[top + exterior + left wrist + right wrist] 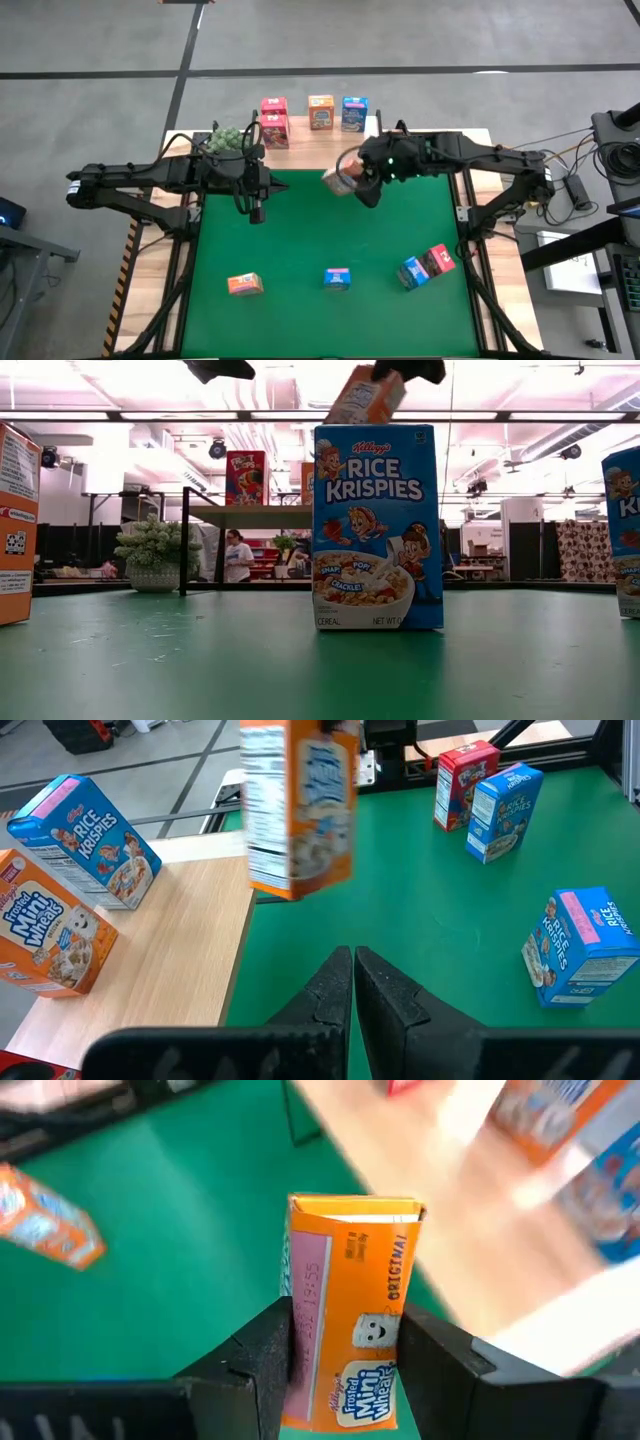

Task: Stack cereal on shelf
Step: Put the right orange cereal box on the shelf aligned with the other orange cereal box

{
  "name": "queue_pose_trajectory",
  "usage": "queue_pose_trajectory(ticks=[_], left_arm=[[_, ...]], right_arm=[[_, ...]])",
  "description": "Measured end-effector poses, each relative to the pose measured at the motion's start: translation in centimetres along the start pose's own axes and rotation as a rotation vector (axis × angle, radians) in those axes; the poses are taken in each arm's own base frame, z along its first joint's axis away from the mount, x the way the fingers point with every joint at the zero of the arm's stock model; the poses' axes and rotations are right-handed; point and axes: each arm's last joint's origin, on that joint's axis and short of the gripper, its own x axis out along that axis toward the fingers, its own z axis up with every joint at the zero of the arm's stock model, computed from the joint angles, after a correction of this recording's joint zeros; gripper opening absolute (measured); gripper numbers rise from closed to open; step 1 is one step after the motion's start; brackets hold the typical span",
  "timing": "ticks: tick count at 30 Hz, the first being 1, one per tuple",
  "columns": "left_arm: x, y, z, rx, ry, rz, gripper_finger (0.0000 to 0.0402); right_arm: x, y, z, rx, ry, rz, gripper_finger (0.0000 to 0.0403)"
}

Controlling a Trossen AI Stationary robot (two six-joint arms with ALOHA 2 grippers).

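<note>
Mat point(300, 240) open mid-table | right gripper point(352, 180) clamps orange Mini-Wheats box point(340, 182) (airborne) near shelf point(300, 150) edge | left gripper point(256, 213) shut, empty

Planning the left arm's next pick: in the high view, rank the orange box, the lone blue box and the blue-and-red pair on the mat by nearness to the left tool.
1. Orange cardboard cereal box, below the left tool, front left.
2. Lone blue cardboard cereal box, front centre.
3. Blue and pink-red cereal boxes lying together, front right.

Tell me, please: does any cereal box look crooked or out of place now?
Yes. The orange box in the right claw hangs tilted above the green mat, not on the shelf. A red box and blue box lie askew together.
</note>
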Motion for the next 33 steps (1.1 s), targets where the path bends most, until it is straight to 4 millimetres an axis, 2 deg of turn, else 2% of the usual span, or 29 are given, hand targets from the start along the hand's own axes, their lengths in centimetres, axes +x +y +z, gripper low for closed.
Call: queue_pose_trajectory(ticks=[6,21,29,33], left_arm=[[0.0,0.0,0.0,0.000,0.000,0.000,0.0000],[0.0,0.0,0.0,-0.001,-0.001,0.000,0.0000],[0.0,0.0,0.0,-0.001,0.000,0.001,0.0000],[0.0,0.0,0.0,-0.001,0.000,0.001,0.0000]], right_arm=[[0.9,-1.5,2.0,-0.051,-0.036,-0.040,0.0150],[7.1,-4.5,6.8,-0.233,0.060,-0.142,0.0150],[8.9,-5.8,7.6,-0.310,0.116,-0.162,0.0144],[9.2,-6.0,7.6,-0.335,0.126,-0.163,0.0153]])
